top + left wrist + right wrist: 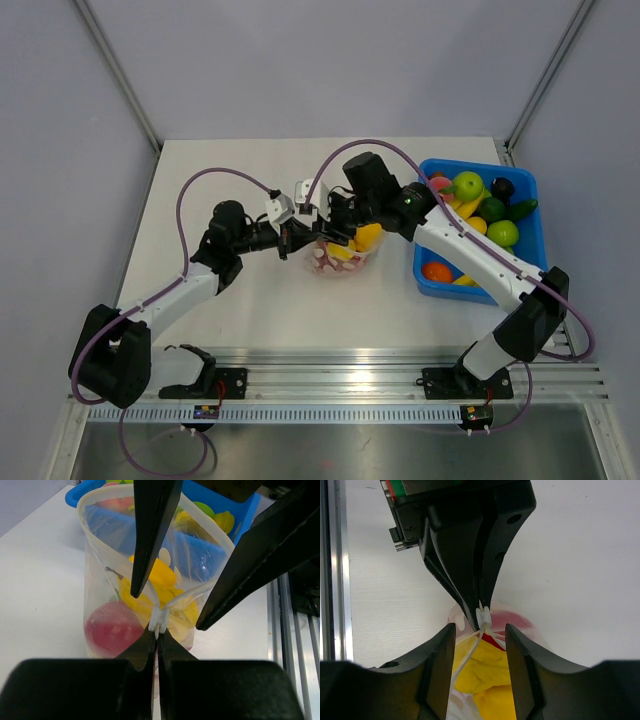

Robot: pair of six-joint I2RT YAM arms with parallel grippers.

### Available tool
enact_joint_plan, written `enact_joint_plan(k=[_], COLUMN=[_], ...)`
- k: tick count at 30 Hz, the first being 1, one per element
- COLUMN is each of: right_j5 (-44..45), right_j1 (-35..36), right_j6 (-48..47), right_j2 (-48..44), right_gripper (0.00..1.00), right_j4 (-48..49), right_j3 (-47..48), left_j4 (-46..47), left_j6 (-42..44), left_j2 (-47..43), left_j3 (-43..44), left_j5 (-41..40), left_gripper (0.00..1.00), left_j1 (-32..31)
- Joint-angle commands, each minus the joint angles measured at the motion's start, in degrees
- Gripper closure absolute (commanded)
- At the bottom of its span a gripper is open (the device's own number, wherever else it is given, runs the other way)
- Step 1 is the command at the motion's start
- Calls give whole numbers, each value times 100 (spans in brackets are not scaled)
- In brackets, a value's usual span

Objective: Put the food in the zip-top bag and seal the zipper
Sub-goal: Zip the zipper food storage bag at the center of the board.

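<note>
One left pincer (156, 636) is squeezed tight on the thin ridged zipper (195, 592) of the clear crinkly plastic bag (345, 265) beside the blue plastic bin (480, 165). Right pincer (480, 628) stands half open around it, holding nothing.

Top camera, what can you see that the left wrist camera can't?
Only the top camera shows the left arm and right arm whole, down to their bases. The left wrist camera shows, close up, the left gripper shut on the zipper. Both show the zip-top bag, the yellow food in it, and the blue bin.
</note>
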Motion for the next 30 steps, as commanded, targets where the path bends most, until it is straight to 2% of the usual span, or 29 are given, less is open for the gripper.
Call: enact_joint_plan(k=[1, 8, 11, 12, 14, 15, 17, 24, 30], right_j5=[-173, -331, -541, -577, -568, -568, -577, -498, -252], right_j1=[13, 13, 13, 5, 13, 13, 13, -136, -224], right_j6=[-218, -227, -183, -174, -174, -183, -174, 10, 54], right_j2=[97, 193, 246, 264, 299, 299, 299, -52, -342], right_gripper=[50, 62, 72, 79, 84, 93, 100, 100, 100], right_j4=[61, 105, 26, -9, -26, -44, -62, 201, 228], right_j3=[292, 354, 398, 398, 398, 398, 389, -14, -541], left_j4=[444, 312, 189, 163, 136, 136, 136, 241, 918], left_j6=[-9, 26, 70, 79, 88, 88, 79, 18, -465], left_j2=[-99, -108, -108, -108, -108, -117, -126, -318, -425], left_j3=[248, 310, 362, 363, 380, 389, 389, 249, -50], left_j5=[242, 251, 242, 251, 242, 233, 207, 383, 339], left_gripper=[100, 100, 100, 100, 100, 100, 100, 100, 100], left_j1=[43, 51, 43, 51, 51, 51, 51, 104, 332])
